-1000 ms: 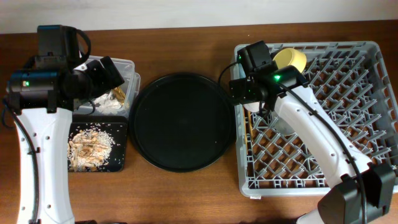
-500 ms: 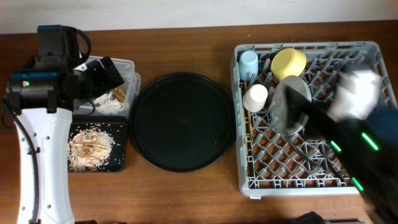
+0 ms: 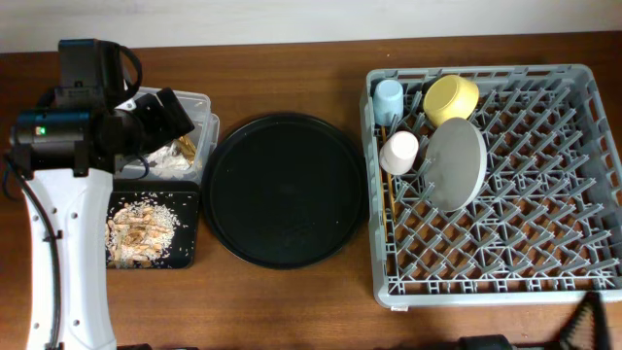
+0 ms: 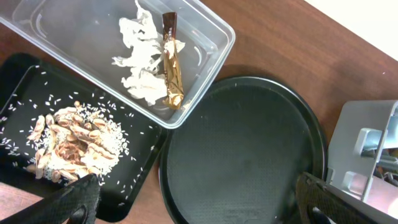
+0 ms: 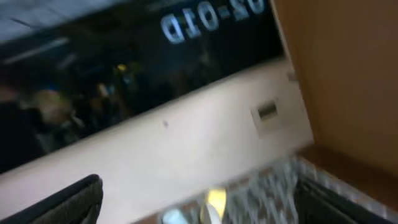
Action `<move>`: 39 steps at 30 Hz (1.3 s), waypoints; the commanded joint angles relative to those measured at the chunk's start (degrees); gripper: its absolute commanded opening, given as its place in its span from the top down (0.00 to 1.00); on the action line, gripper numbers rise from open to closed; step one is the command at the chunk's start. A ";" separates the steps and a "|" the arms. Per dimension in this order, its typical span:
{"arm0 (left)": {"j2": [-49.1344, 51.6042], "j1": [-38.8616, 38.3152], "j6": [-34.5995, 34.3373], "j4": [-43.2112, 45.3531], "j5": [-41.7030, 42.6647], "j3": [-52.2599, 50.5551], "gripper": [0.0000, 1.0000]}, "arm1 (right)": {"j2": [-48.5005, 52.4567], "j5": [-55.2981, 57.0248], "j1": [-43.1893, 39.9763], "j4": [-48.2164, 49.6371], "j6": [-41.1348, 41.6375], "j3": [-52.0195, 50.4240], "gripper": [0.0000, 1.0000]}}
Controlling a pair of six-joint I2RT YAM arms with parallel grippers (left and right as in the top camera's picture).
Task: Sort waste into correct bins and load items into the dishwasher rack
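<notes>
**Right arm pulled clear of the loaded rack**

The dishwasher rack [image 3: 544,238] is now seen unobstructed. A second ago its left end was covered by the right arm; half a second ago that arm was only a blur sweeping towards the lower right. With it gone, the load is shown in the rack's left part. The pale grey-green plate [image 3: 455,165] is stood tilted among the pegs. The yellow bowl [image 3: 451,98] and light-blue cup [image 3: 389,97] are set behind it, the pink cup [image 3: 398,153] just beside it, and the chopsticks [image 3: 388,194] are laid along the left wall.

In the clear box [image 4: 208,34], crumpled white paper [image 4: 140,68] and the gold-brown wrapper [image 4: 172,68] are held. The food scraps [image 4: 71,146] are spread in the shallow black tray [image 4: 25,81]. Nothing is left on the large round tray [image 4: 242,155].

The left gripper [image 4: 196,199] is unmoved above the bins, spread wide and empty. The right gripper [image 5: 199,205] is likewise spread with nothing between its fingers, its camera turned up towards a wall.

The task is judged essentially finished.
</notes>
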 commanded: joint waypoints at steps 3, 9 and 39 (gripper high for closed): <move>-0.44 0.09 0.74 0.13 0.24 0.31 0.01 | -0.74 -1.60 -0.24 33.66 7.98 -28.55 0.02; -0.44 0.09 0.74 0.13 0.24 0.31 0.01 | -0.76 -2.54 -0.22 58.66 6.97 -50.25 0.02; -0.44 0.09 0.74 0.13 0.24 0.31 0.01 | -0.76 -14.49 1.27 41.07 -32.85 -58.42 0.02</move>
